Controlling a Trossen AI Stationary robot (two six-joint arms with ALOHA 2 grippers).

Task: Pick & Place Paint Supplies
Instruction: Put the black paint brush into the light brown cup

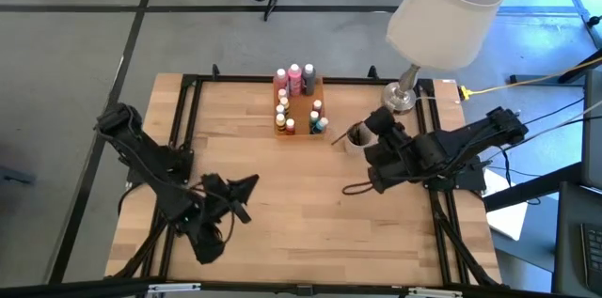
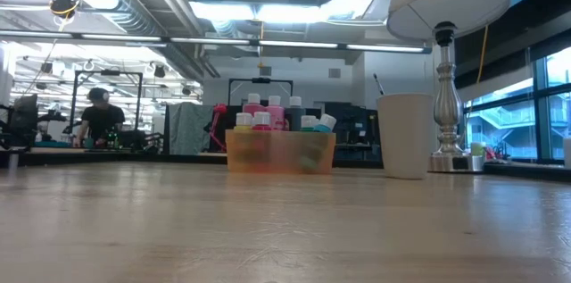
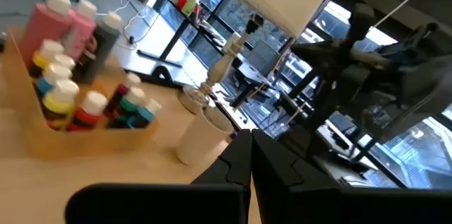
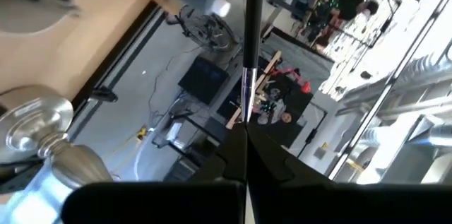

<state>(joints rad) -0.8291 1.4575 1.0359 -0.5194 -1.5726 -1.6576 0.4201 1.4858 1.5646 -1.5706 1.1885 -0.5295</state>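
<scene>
Small paint bottles [image 1: 294, 77] in pink, yellow, red, blue and green stand in the orange tray [image 1: 301, 117] at the table's far middle; they also show in the low view [image 2: 263, 113] and the left wrist view [image 3: 53, 26]. The cream-white cup [image 1: 355, 138] stands right of the tray. My right gripper [image 1: 372, 131] is beside the cup, shut on a thin dark paintbrush [image 4: 248, 40]. A thin dark tip [image 2: 379, 82] sticks up above the cup's rim [image 2: 406, 97]. My left gripper [image 1: 249, 185] hovers shut and empty at the near left. My right gripper [image 4: 245, 136] pinches the thin paintbrush between its two fingers, at the bristle end of the metal ferrule [image 4: 245, 90]. The brush runs straight on from the fingertips, along the fingers. Its dark far end leaves the wrist picture, so where that end rests cannot be told.
A table lamp with a pale shade [image 1: 442, 7] stands on its silver base [image 1: 400, 99] at the far right, just behind the cup and close to my right arm. Bare wood [image 1: 301, 213] lies between both arms. A person [image 2: 100, 118] stands far off in the room.
</scene>
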